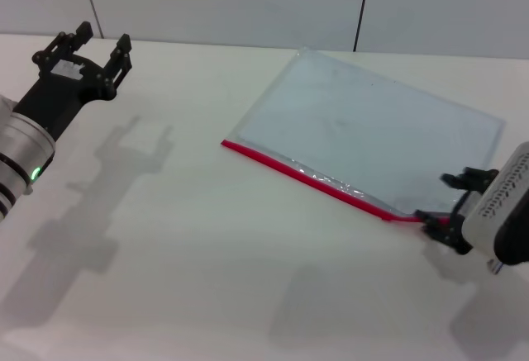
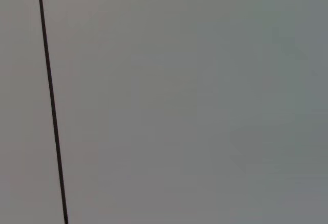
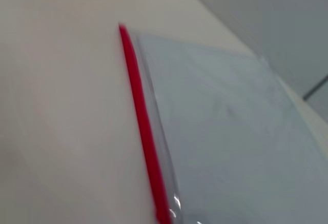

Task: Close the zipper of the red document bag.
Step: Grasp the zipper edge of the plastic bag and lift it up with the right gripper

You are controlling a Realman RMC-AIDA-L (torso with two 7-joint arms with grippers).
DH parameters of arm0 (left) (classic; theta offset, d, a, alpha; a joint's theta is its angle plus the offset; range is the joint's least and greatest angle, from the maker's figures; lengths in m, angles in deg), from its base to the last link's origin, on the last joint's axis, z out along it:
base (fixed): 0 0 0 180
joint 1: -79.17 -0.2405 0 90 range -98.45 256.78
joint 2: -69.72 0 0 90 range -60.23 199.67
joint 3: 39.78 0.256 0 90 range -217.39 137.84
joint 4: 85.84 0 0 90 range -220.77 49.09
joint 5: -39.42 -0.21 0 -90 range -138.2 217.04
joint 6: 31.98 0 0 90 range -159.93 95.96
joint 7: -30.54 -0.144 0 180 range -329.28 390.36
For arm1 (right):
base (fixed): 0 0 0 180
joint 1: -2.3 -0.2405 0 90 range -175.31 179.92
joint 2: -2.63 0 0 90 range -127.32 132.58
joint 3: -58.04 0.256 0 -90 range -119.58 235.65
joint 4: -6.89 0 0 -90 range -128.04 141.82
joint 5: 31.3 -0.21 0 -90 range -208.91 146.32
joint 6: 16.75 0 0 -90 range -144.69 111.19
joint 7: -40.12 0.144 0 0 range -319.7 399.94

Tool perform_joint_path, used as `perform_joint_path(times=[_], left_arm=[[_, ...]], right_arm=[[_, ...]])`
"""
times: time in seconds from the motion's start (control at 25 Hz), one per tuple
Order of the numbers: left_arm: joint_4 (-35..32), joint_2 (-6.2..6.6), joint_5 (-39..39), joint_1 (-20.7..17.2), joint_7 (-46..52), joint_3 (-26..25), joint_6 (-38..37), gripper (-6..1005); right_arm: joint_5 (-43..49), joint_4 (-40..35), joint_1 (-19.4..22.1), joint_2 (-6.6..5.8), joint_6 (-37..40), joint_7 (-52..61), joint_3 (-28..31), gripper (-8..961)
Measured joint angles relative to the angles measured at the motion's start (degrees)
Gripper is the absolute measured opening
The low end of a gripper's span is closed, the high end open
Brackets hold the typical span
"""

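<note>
Left gripper (image 1: 92, 47) hangs raised over the far left of the surface (image 1: 207, 254), jaws spread, empty; red document bag (image 1: 372, 138) lies flat at centre-right, zipper (image 1: 310, 181) along its near edge; right gripper (image 1: 450, 208) sits at the zipper's right end, jaws parted, apparently not yet clamped; approach step; next, pinch the slider and draw leftward.

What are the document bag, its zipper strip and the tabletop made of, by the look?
Document bag: thin translucent plastic, pale blue-grey, looks soft; glossy wrinkles show near the red edge.
Zipper: bright red strip along the near long edge, probably plastic; smooth, no teeth visible.
Table: off-white, matte, takes soft shadows; likely laminate, can't confirm.
</note>
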State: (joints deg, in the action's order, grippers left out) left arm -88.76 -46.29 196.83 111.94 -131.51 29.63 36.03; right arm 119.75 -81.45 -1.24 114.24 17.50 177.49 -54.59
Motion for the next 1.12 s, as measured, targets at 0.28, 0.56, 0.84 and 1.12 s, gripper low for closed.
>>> perform_joint_path(times=[0.28, 0.56, 0.84, 1.12], left_arm=[[-0.1, 0.00, 0.0, 0.1, 0.0, -0.2, -0.5, 565], [-0.1, 0.00, 0.0, 0.0, 0.0, -0.3, -0.5, 560], [-0.1, 0.00, 0.3, 0.0, -0.1, -0.4, -0.5, 555], [-0.1, 0.00, 0.3, 0.1, 0.0, -0.4, -0.6, 550]], right_arm=[[2.3, -0.3, 0.8, 4.23, 6.8, -4.6, 5.0, 627], [4.7, -2.4, 0.9, 4.36, 10.7, -4.5, 5.4, 625], [7.9, -1.7, 0.2, 4.53, 10.7, -4.1, 5.6, 623], [9.4, 1.9, -2.4, 4.51, 10.8, -2.7, 5.6, 621]])
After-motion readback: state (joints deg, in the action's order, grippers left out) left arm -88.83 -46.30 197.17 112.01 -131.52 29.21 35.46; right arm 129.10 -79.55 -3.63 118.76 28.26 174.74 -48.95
